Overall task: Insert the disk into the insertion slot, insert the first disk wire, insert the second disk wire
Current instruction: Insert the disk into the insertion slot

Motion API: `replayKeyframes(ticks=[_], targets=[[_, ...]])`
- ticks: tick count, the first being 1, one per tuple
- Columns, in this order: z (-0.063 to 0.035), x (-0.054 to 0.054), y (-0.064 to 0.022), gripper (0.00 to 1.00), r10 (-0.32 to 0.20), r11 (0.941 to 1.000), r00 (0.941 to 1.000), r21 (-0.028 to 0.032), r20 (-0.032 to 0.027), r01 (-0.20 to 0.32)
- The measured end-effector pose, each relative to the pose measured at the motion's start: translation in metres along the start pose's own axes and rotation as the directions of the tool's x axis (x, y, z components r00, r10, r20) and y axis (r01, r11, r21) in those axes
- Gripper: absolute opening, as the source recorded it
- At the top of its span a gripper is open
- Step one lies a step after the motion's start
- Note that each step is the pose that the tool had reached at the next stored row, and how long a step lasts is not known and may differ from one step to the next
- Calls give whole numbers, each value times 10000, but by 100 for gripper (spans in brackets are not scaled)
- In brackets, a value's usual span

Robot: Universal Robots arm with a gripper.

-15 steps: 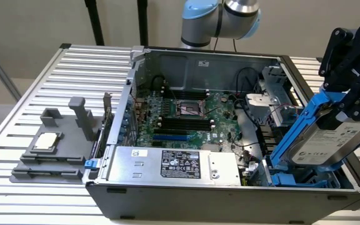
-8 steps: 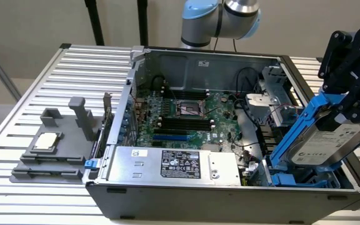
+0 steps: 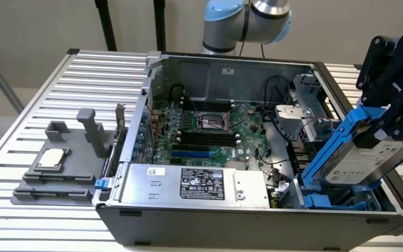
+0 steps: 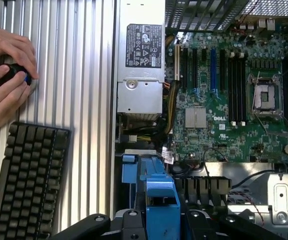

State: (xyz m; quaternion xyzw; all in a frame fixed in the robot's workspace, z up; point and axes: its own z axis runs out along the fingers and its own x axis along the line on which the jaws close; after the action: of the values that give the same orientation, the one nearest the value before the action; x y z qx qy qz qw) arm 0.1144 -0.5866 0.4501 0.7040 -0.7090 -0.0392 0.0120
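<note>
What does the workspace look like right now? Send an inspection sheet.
Surface: slatted metal table carrying an open PC case.
Job's things: disk tilted over the slot, not seated.
Clutter: grey fixture; keyboard.
Grippers: gripper shut on the disk.
Cables: black wires loose inside the case.
Surroundings: a person's hands over the table near the keyboard, holding a small black object.

"DELL" on the motherboard (image 4: 228, 107)
</note>
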Motion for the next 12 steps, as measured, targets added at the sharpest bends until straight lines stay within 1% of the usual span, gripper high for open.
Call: replayKeyframes(ticks=[4, 7, 12], targets=[[10, 38, -1, 33, -37, 10000, 10000, -7, 50, 38], [19, 45, -2, 33, -65, 10000, 9999, -8, 83, 65], [22, 46, -2, 33, -110, 9999, 9999, -10, 110, 110]])
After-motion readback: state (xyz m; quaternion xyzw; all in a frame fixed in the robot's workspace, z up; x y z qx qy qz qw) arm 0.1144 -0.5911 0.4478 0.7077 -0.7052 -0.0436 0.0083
